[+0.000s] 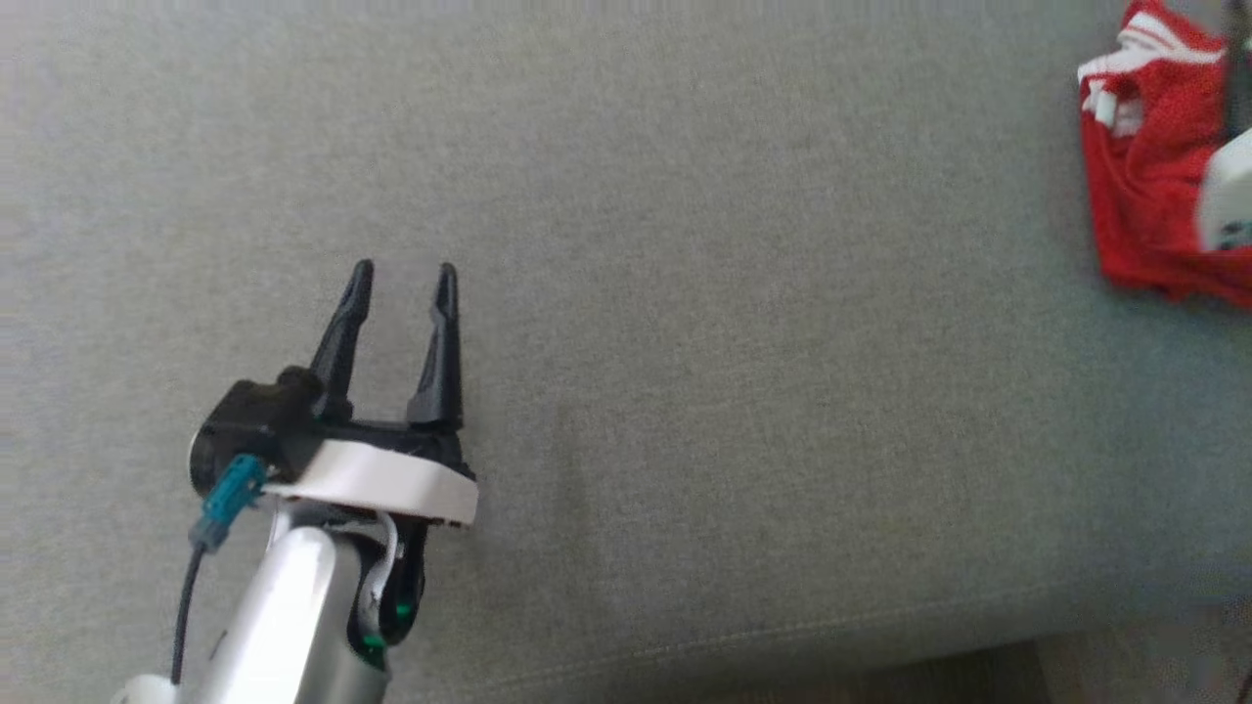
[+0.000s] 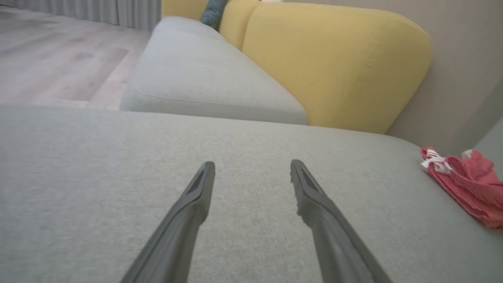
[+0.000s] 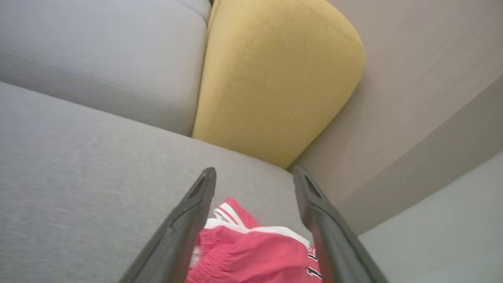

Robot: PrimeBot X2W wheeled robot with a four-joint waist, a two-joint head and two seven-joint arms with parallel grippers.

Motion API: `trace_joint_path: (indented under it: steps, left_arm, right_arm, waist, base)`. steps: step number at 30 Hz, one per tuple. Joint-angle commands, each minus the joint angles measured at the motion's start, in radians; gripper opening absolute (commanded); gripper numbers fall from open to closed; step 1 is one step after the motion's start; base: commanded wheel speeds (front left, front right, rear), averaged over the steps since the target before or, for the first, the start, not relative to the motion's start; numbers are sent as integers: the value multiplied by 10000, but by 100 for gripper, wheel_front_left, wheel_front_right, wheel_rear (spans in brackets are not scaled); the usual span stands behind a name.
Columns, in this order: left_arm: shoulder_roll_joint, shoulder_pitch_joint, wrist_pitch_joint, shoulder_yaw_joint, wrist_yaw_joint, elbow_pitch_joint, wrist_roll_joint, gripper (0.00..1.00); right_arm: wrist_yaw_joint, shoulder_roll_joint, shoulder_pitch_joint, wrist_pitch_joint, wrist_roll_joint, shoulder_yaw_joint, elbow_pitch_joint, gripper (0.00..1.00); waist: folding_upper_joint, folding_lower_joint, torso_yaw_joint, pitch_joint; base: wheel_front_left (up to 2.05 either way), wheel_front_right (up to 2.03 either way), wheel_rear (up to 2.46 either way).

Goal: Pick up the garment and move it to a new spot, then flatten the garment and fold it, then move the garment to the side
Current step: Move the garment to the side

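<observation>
Right end effector (image 3: 254, 171) spread over garment (image 3: 255, 255), left end effector (image 1: 405, 268) spread, empty

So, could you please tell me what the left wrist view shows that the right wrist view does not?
Left wrist view: the open left gripper over bare grey seat, wood floor, curtain. Right wrist view: the open right gripper over the red garment, its white stripes close. Both: the red garment, the yellow cushion, the grey seat.

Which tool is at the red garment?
The right tool, open, above the red garment with nothing between its jaws; the left tool, also open, is over grey cushion.
</observation>
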Motion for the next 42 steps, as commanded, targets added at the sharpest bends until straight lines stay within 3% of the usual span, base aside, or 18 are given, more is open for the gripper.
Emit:
trace_joint_path:
  steps: [1, 10, 15, 26, 42]
  left_arm:
    - [34, -123, -101, 421, 107, -248, -74, 100]
    - [-159, 496, -121, 1094, 194, -230, -255, 100]
    - [-223, 984, -122, 1337, 229, 99, -208, 100]
    - [-311, 1564, -123, 1482, 175, 429, -27, 100]
    - [-395, 1718, -124, 1378, 203, 717, 90, 100]
  right_arm:
    - [63, 175, 247, -225, 177, 181, -497, 100]
    - [63, 2216, 1790, -1406, 953, 496, -1349, 100]
    - [63, 2864, 2919, -1957, 1463, 662, -1721, 100]
    - [63, 3001, 5011, -3099, 3286, 896, -1914, 100]
    - [63, 3003, 5533, -3837, 3339, 1000, -1330, 100]
  waist:
    - [0, 0, 224, -483]
    - [0, 0, 762, -1841]
    - [0, 0, 1052, -2391]
    - [0, 0, 1536, -2999]
    - [0, 0, 1641, -3289]
  base:
    - [0, 0, 0]
    - [0, 0, 0]
    - [0, 0, 0]
    - [0, 0, 0]
    - [0, 0, 0]
